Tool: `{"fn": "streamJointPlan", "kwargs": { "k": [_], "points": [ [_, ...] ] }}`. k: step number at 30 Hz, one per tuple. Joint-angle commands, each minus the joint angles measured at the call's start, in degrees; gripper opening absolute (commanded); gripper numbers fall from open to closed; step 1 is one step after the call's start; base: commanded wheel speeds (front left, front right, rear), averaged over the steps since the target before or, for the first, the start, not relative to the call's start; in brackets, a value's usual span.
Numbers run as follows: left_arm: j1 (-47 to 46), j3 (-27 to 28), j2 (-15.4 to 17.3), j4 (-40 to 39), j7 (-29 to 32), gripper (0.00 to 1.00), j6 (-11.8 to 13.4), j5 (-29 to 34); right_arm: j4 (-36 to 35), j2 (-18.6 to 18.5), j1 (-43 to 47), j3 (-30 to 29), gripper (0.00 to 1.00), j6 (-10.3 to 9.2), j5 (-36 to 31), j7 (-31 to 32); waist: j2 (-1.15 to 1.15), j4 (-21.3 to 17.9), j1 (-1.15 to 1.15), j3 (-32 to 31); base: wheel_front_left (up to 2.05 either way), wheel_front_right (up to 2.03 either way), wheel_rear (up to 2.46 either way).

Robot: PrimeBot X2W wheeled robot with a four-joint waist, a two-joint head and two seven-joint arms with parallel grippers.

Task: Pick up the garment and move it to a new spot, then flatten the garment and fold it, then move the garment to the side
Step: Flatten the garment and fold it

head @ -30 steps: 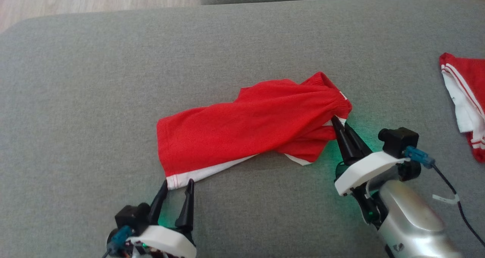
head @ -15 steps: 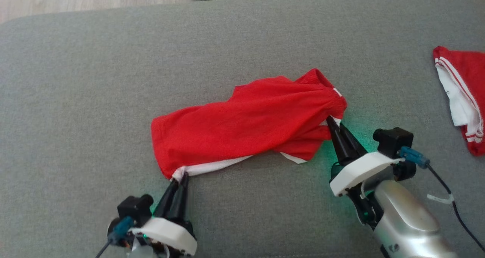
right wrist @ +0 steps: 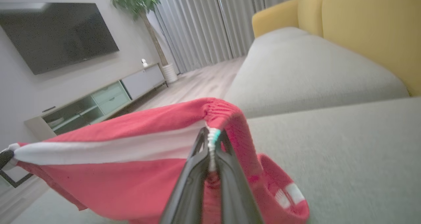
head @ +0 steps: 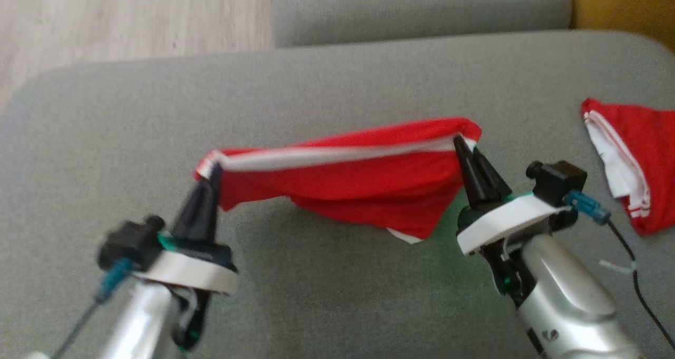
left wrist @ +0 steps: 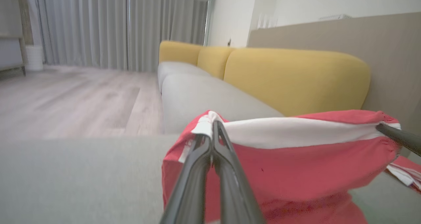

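Garment newly aloft; television beyond, right wrist view

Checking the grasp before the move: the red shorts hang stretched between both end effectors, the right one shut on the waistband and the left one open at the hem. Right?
Not quite: the left end effector is shut on the hem corner, as the left wrist view shows. The rest holds: the red shorts hang stretched between both, the right end effector shut on the waistband.
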Motion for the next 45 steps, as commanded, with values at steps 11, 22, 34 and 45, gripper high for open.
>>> {"fn": "streamJointPlan", "kwargs": {
  "k": [11, 22, 34, 45],
  "points": [
    [-21.88, 1.25, 13.07, -6.73, 1.23, 0.0, 0.1, -1.8, -11.77, -5.91, -18.23, 1.63, 0.0, -0.03, 1.38, 1.41, 0.0, 0.16, 0.0, -4.11, 0.0, 0.0, 0.0],
    [-42.95, -1.87, 12.98, 6.33, 2.55, 0.0, 0.98, -0.88, 0.28, -4.3, -40.17, 2.23, 0.0, -0.03, -6.1, 3.43, 0.0, 0.09, 0.0, 8.6, 0.0, 0.0, 0.0],
    [-42.49, 4.4, 4.59, 4.6, -0.35, 0.0, 1.6, 4.2, 8.79, -1.11, -42.64, -5.33, 0.0, -0.03, -15.56, -0.35, 0.0, 2.98, 0.0, 11.54, 0.0, 0.0, 0.0],
    [-9.81, 3.34, -4.54, 8.82, -0.36, 0.0, 0.16, 4.74, 8.02, -0.21, -10.25, -1.88, 0.0, -0.03, -7.97, -0.36, 0.0, 3.23, 0.0, 6.17, 0.0, 0.0, 0.0]
  ]
}}
